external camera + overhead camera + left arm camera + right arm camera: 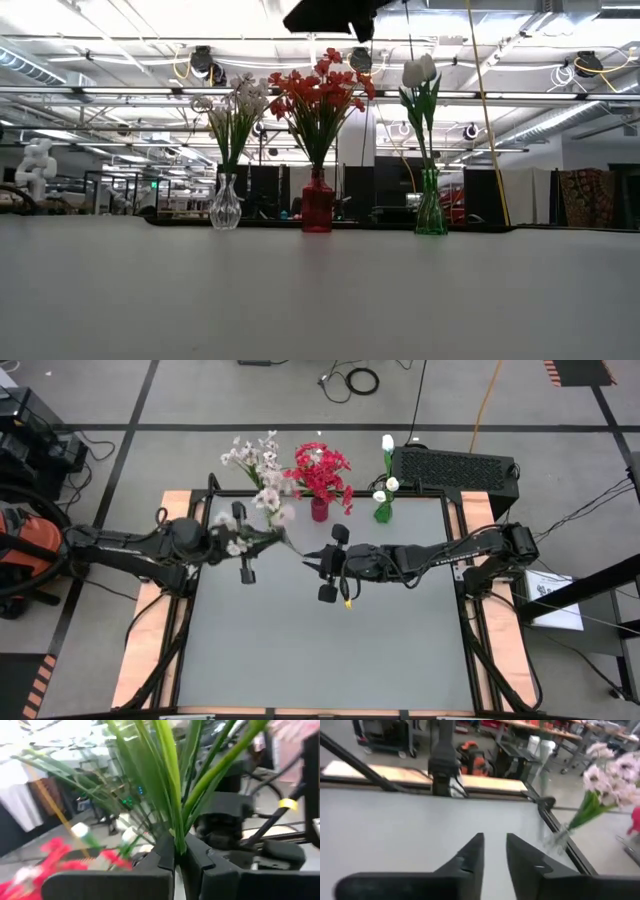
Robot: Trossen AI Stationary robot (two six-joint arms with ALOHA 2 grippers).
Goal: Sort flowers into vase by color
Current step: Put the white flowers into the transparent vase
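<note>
Three vases (pixel 318 205) line the table's far edge; left gripper (pixel 179 857) jaws clamp one pink-blossom stem (pixel 172 795); right gripper (pixel 494 851) jaws slightly apart, empty.

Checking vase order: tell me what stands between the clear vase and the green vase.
The red vase with red blooms, between clear vase and green vase, in the low view.

No lettering I can read anywhere: the white printed sheet (pixel 553 596) lying beside my right arm carries marks too small to decipher.
</note>
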